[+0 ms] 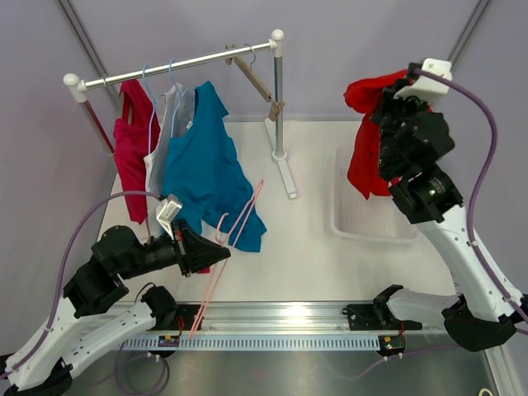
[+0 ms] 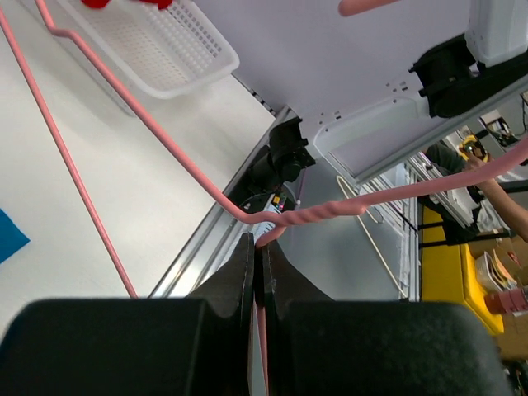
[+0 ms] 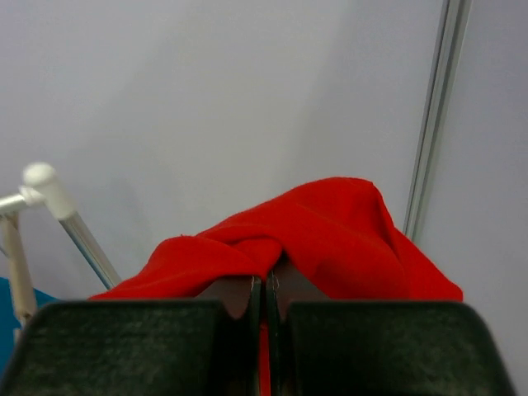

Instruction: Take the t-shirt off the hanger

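Note:
My right gripper (image 1: 388, 92) is shut on a red t-shirt (image 1: 365, 140) and holds it high above the white basket (image 1: 346, 221); the cloth drapes over my fingers in the right wrist view (image 3: 330, 231). My left gripper (image 1: 221, 252) is shut on a bare pink wire hanger (image 1: 235, 235), held well above the table near the front rail. In the left wrist view the hanger's twisted neck (image 2: 318, 213) sits just past my closed fingertips (image 2: 246, 256). No shirt is on the pink hanger.
A clothes rack (image 1: 173, 64) stands at the back left with a crimson, a white and a teal shirt (image 1: 206, 165) hanging on it. Its post and foot (image 1: 280, 157) stand mid-table. A metal rail (image 1: 272, 326) runs along the front edge.

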### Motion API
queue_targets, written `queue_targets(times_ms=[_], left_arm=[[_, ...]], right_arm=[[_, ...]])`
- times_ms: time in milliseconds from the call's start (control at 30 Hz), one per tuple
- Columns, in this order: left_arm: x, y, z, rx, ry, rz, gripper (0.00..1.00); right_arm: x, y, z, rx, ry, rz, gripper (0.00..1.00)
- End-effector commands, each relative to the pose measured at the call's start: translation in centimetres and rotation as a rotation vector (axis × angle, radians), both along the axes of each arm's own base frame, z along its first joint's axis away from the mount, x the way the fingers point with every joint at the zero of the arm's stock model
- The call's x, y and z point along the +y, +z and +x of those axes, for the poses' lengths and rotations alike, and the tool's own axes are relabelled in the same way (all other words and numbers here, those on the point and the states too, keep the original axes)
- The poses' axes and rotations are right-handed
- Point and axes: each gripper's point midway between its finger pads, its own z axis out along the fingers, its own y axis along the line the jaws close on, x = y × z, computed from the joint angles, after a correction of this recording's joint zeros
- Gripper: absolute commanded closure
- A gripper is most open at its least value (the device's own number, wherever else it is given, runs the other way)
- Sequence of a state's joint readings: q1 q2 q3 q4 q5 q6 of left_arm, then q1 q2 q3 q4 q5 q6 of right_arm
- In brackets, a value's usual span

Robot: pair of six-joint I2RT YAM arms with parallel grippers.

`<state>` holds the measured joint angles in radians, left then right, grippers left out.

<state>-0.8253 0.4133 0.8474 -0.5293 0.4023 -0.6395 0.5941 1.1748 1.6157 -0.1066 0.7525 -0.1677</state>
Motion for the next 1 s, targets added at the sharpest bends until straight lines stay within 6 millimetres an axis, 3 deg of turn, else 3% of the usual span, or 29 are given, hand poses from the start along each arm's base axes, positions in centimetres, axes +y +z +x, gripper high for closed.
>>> queue_targets(times_ms=[0,67,100,200,233,267,300,400,500,567,667,733,767,800,867,933,967], left_arm=[[0.4,1.2,1.5,-0.048,0.084,-0.037,1.00],[0.4,1.1,2.0,-0.041,0.112,-0.035,1.00],[0.4,1.1,2.1,-0.038,0.118,-0.034,1.00],[0.6,1.5,2.7,-0.036,0.154,-0.041,1.00],[0.8,1.7,3.0,-0.037,0.176,-0.043,1.00],[0.9,1.9,3.1,-0.032,0.184,-0.050,1.00],[0.9,2.2,3.1,-0.032,0.190,-0.057,1.00],[1.1,3.0,3.4,-0.031,0.212,-0.076,1.00],[0.9,3.5,4.0,-0.026,0.231,-0.094,1.00],[0.7,4.0,4.4,-0.020,0.248,-0.110,1.00],[0.5,5.4,4.9,-0.016,0.264,-0.152,1.00],[0.2,6.1,5.5,-0.016,0.282,-0.173,1.00],[0.2,6.3,5.7,-0.015,0.288,-0.179,1.00],[-0.2,6.4,6.2,-0.007,0.296,-0.179,1.00],[-0.6,6.5,6.6,-0.004,0.299,-0.183,1.00],[-0.9,6.7,7.4,-0.006,0.321,-0.199,1.00],[-1.3,6.5,7.9,0.001,0.329,-0.192,1.00]], right_arm=[[-0.4,-5.8,0.9,0.055,-0.016,0.072,1.00],[-2.1,-8.6,0.1,0.077,-0.100,0.110,1.00],[-2.5,-11.9,0.4,0.106,-0.134,0.127,1.00],[-4.9,-16.4,-1.0,0.139,-0.243,0.198,1.00],[-5.5,-19.4,-1.6,0.168,-0.274,0.205,1.00],[-6.4,-20.6,-2.2,0.172,-0.323,0.219,1.00],[-6.9,-23.3,-2.8,0.211,-0.351,0.207,1.00],[-7.8,-26.6,-4.0,0.257,-0.383,0.264,0.98],[-7.1,-29.0,-4.0,0.330,-0.364,0.294,0.93],[-6.2,-30.4,-3.6,0.381,-0.333,0.292,0.69],[-4.9,-30.5,-3.3,0.454,-0.256,0.248,0.23],[-4.0,-27.3,-3.4,0.451,-0.180,0.242,0.13],[-3.7,-27.2,-4.2,0.510,-0.144,0.218,0.10],[-3.6,-24.1,-4.5,0.469,-0.107,0.240,0.09],[-2.5,-22.4,-5.5,0.486,-0.005,0.237,0.09],[-1.3,-19.5,-6.5,0.446,0.113,0.264,0.16],[1.2,-18.9,-7.2,0.459,0.269,0.277,0.19]])
